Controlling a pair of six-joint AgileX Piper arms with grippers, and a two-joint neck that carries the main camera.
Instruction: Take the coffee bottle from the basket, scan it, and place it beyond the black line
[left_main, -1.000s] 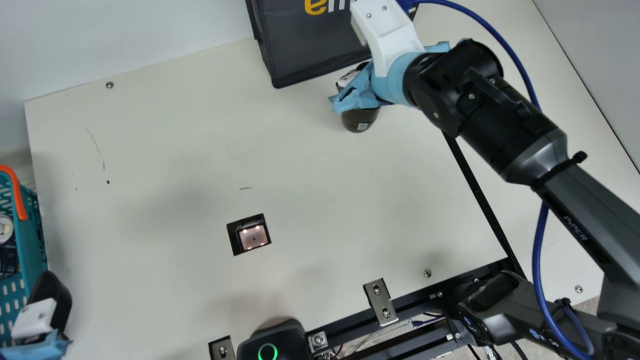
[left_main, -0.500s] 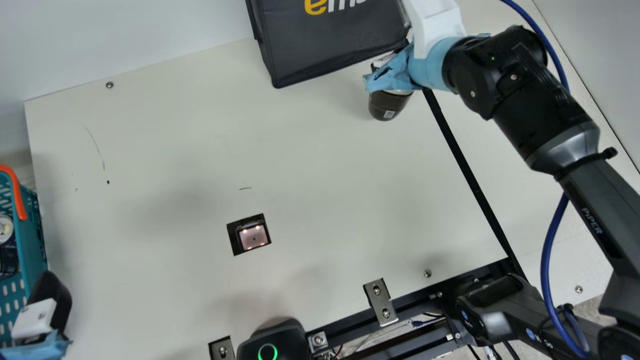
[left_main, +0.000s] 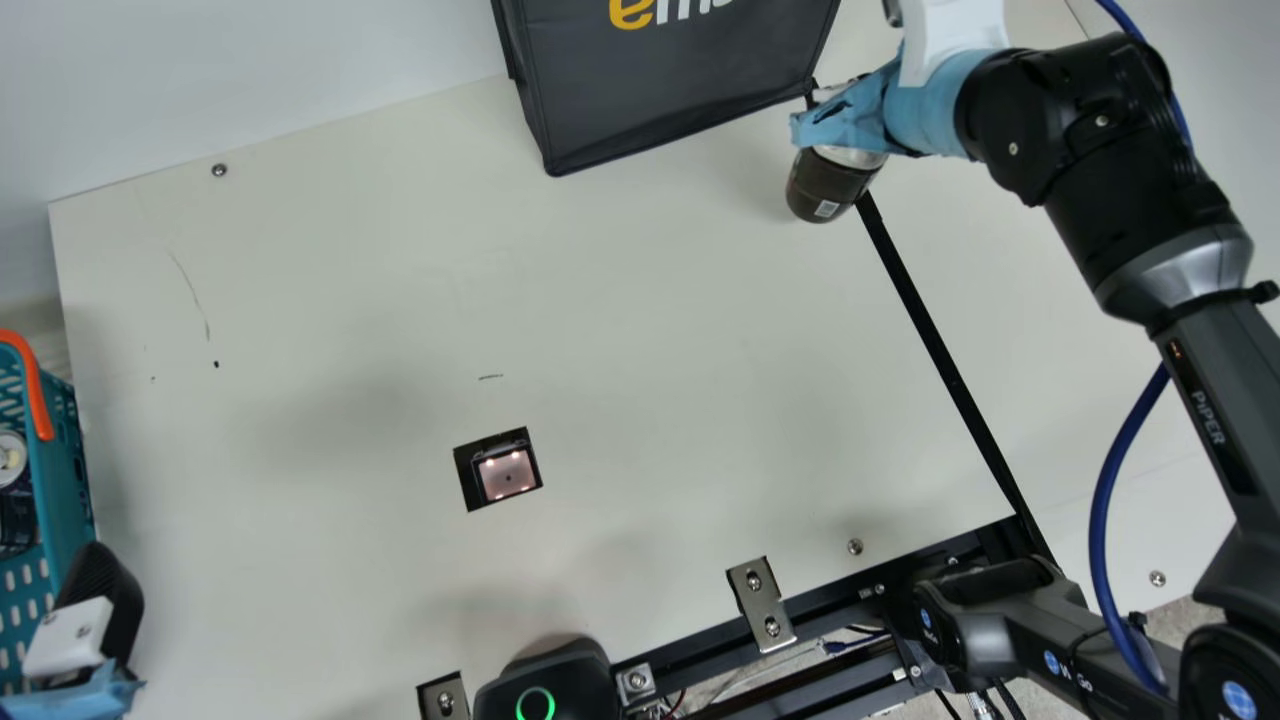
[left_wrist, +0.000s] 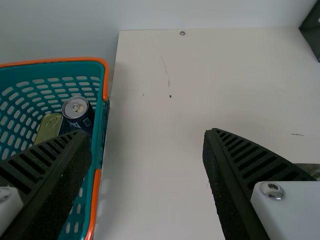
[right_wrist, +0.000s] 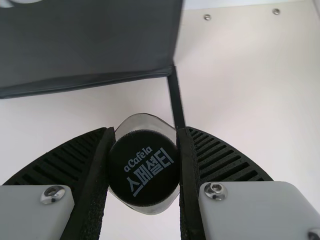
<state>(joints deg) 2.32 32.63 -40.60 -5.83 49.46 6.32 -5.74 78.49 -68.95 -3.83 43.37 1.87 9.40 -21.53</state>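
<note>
Pretty bright, even lighting on the table (left_main: 650, 330) tbh. Shadows are super soft, just smudgy gray patches left of the scanner window (left_main: 507, 474) and below it in the main view, plus a dimmer strip well left of it along the basket (left_main: 64, 480). Tiny pinkish lights glow inside the window, a green ring (left_main: 535, 703) shines below it, and up-right of it the coffee bottle (left_main: 832, 185) catches a pale highlight.

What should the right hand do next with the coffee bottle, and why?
I'd probably carry the coffee bottle a little to my right before lowering it: the right hand is closed on it, but in the main view its base shows mostly left of the black line, so releasing here might leave it short.
</note>
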